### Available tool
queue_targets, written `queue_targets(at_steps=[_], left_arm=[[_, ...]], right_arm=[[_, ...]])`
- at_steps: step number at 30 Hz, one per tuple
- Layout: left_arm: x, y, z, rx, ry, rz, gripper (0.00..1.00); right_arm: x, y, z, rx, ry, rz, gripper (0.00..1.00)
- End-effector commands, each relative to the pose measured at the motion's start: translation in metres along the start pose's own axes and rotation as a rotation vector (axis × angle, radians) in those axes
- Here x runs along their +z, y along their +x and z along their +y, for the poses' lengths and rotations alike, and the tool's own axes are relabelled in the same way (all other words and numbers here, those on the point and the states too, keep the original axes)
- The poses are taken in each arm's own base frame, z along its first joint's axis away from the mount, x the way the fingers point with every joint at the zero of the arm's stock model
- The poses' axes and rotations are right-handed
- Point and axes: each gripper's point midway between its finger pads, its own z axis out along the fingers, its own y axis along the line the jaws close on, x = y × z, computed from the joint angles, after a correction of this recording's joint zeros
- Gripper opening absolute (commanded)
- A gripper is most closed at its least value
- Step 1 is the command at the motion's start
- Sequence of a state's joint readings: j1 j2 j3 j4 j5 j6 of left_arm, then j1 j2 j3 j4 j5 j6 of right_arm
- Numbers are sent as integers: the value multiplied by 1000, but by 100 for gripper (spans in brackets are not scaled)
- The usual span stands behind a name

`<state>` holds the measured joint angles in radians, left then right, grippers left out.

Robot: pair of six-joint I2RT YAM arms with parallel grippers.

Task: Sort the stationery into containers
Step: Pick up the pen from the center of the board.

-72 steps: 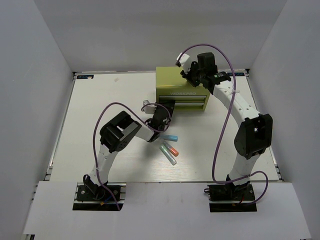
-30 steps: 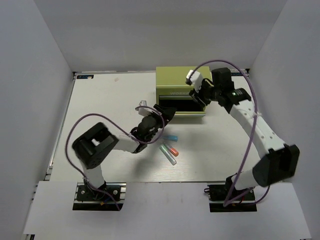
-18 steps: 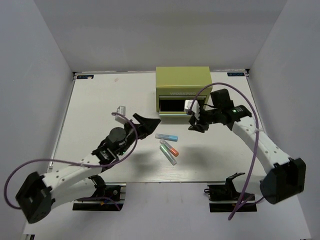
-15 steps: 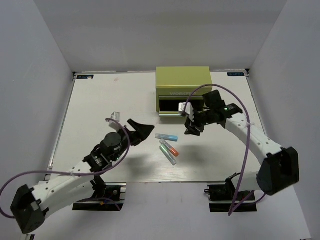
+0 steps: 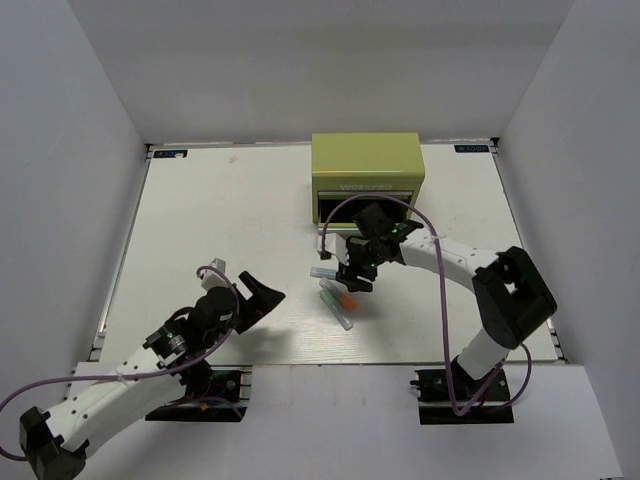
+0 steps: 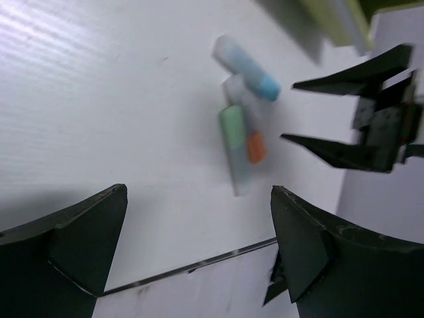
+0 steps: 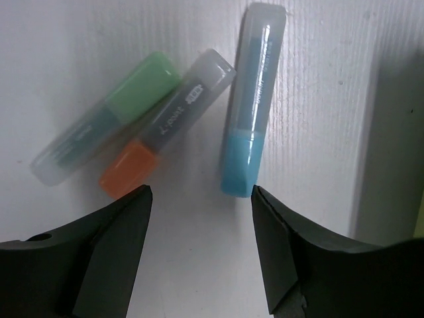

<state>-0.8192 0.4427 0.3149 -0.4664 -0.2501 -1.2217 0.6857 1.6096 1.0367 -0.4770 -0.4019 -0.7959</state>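
Three chunky clear highlighters lie together on the white table. One is light blue (image 5: 326, 272) (image 7: 252, 99), one orange (image 5: 347, 298) (image 7: 165, 126) and one green (image 5: 336, 306) (image 7: 106, 126). My right gripper (image 5: 350, 278) (image 7: 200, 191) hovers right over them, open, with nothing between its fingers. Its tips stand just short of the blue and orange caps. The yellow-green chest (image 5: 365, 165) stands behind, its lower drawer a dark open slot. My left gripper (image 5: 266, 300) (image 6: 197, 192) is wide open and empty near the front left. It faces the highlighters (image 6: 238, 126) from a distance.
White walls close the table in on the left, back and right. In the left wrist view the right gripper's dark fingers (image 6: 338, 149) show beyond the highlighters. Purple cables loop from both arms. The table's front edge lies clear of the left gripper's fingers.
The left arm has drawn back from the chest to the front left, its jaws wide. The right arm has come down from the chest to the highlighters, its jaws opening wider.
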Motion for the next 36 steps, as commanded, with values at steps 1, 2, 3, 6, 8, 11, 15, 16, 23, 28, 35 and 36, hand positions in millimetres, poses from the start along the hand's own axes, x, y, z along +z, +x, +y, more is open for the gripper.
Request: queue_targets(at_steps=[1, 2, 3, 6, 8, 11, 15, 16, 23, 28, 35, 36], left_arm=[[-4, 14, 11, 23, -76, 87, 99], [-3, 14, 11, 26, -89, 92, 99], [-3, 16, 12, 28, -96, 104, 99], [-1, 18, 10, 40, -99, 116, 97], [1, 17, 7, 46, -86, 112, 94], [3, 17, 8, 68, -99, 118, 93], [5, 20, 10, 115, -113, 137, 92], [5, 18, 6, 124, -104, 134, 91], [16, 24, -3, 299, -52, 183, 84], [24, 31, -10, 371, -30, 231, 84], [44, 41, -29, 544, -24, 345, 78], [47, 44, -28, 569, -32, 369, 77]], right_arm=[[7, -9, -28, -32, 97, 16, 68], [7, -12, -32, -31, 112, 21, 68], [9, -11, -34, -28, 115, 28, 68], [23, -7, -36, -22, 101, 55, 65], [25, -7, -38, -23, 99, 57, 63], [30, -3, -36, -30, 86, 74, 58], [37, 7, -31, -41, 58, 99, 51], [36, 9, -31, -35, 58, 101, 47], [34, 11, -28, -36, 51, 106, 19], [11, -6, -32, -54, 84, 73, 10], [-67, -57, -58, -201, 292, -24, 8], [-76, -60, -62, -221, 329, -20, 8]])
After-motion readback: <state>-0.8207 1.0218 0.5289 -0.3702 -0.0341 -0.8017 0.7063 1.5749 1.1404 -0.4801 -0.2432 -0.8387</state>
